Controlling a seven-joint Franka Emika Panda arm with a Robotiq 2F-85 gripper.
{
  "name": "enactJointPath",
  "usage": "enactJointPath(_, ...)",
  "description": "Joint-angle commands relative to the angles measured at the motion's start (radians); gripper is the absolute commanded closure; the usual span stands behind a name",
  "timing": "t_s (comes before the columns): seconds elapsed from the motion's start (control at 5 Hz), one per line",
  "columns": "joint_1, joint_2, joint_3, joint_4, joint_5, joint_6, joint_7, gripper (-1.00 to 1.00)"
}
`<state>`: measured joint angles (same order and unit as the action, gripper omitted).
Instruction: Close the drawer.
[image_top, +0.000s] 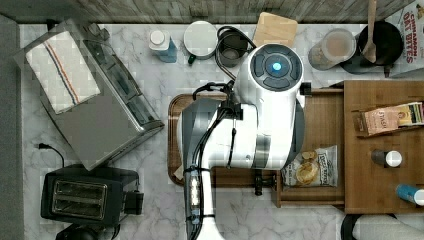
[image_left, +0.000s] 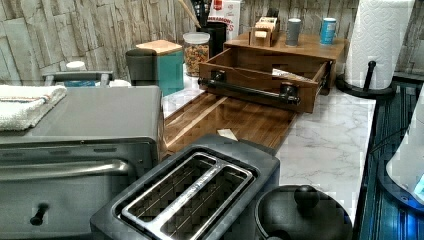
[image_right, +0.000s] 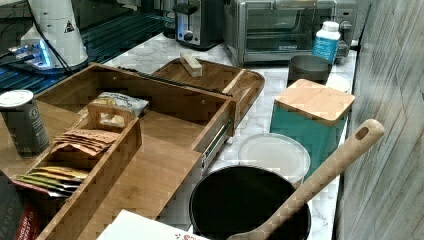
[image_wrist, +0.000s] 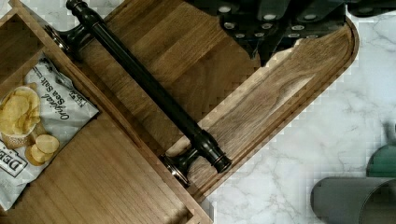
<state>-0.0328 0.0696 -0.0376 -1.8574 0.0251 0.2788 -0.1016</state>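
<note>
The drawer (image_left: 260, 75) stands pulled out from under the wooden cabinet top (image_left: 305, 46), its front reaching over the near end of the darker tray (image_left: 235, 117) on the marble counter (image_left: 330, 140). One long black handle (image_wrist: 149, 86) runs across the drawer front on two posts. Inside the drawer lies one bag of chips (image_wrist: 35, 116), against the wall behind the handle. On the cabinet top sit two small cans (image_left: 293, 31) and one wooden box of tea packets (image_right: 85, 165). The robot arm (image_top: 260, 115) hangs above the tray and drawer; the gripper (image_wrist: 280, 23) shows as dark metal over the tray, apart from the handle, and I cannot tell whether its fingers are spread or closed. One toaster (image_left: 200, 195) and one toaster oven (image_left: 80, 150) stand past the tray's far end.
</note>
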Motion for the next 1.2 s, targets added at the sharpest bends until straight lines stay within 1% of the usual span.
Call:
enactJointPath(0.2, -0.001, 0.001, 0.001, -0.011, 0.0, 0.0, 0.0, 1.0)
enactJointPath(0.4, 0.021, -0.007, 0.023, -0.052, -0.066, 0.02, -0.117, 1.0)
enactJointPath(0.6, 0.035, -0.056, 0.04, -0.16, -0.086, 0.134, -0.276, 1.0)
enactJointPath(0.8, 0.046, -0.087, 0.05, -0.257, -0.091, 0.256, -0.374, 1.0)
enactJointPath(1.0, 0.066, -0.102, 0.067, -0.321, -0.125, 0.326, -0.374, 1.0)
enactJointPath(1.2, 0.073, -0.092, 0.064, -0.362, -0.144, 0.392, -0.476, 1.0)
